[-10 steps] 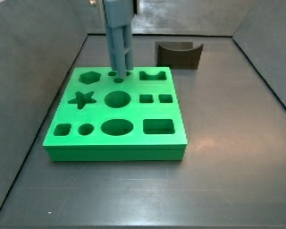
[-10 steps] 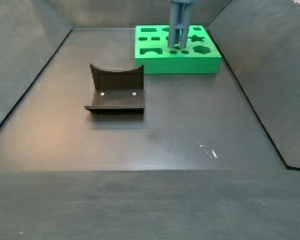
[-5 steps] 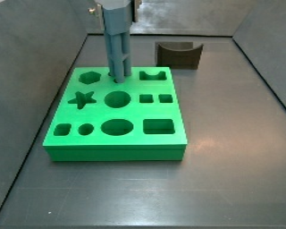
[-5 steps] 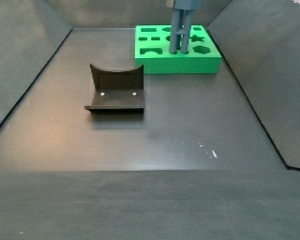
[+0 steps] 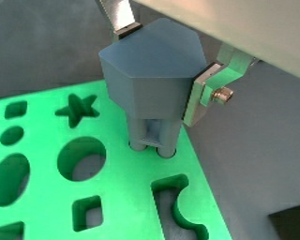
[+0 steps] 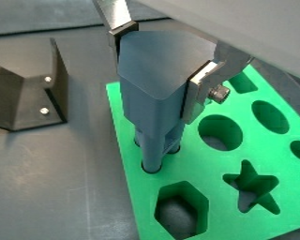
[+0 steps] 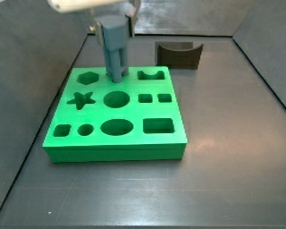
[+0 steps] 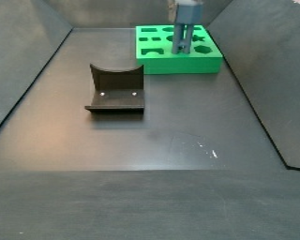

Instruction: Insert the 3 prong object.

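The 3 prong object is a tall blue-grey piece standing upright over the green holed board. Its lower ends sit in a hole in the board's back row, which also shows in both wrist views. My gripper is above the board and shut on the top of the piece. In both wrist views a silver finger presses each side of the piece. The piece also shows in a side view on the far board.
The fixture, a dark bracket with a curved notch, stands behind the board in a side view, on the floor in a side view and in a wrist view. The board has other holes: a star, circles and squares. Grey walls surround the floor.
The gripper has come down with the piece. The piece's lower ends have sunk from just above the board into its back-row hole.
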You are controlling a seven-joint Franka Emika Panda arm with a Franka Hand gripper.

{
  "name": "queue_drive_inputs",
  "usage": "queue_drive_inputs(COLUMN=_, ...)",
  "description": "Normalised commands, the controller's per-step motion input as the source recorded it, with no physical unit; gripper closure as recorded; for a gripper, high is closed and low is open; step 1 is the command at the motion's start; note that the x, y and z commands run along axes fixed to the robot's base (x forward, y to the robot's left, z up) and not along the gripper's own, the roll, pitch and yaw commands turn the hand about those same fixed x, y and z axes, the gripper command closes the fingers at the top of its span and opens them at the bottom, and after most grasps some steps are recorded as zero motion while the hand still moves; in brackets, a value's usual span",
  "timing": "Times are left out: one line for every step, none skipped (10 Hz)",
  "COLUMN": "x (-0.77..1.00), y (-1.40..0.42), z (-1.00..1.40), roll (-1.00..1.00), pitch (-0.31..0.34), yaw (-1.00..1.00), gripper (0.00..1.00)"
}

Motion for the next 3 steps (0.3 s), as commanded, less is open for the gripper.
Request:
queue_drive_inputs(x=0.26, y=0.00, z=-0.59, roll=0.07, pitch=0.000, yaw=0.08, gripper=1.00)
queue_drive_inputs(x=0.00, y=0.00, z=-0.16, roll=-0.02, pitch=-0.044, yaw=0.00, gripper=1.00)
queue_drive_inputs(x=0.04, y=0.03, z=0.00, roll=0.00, pitch=0.000, yaw=0.00, gripper=1.00)
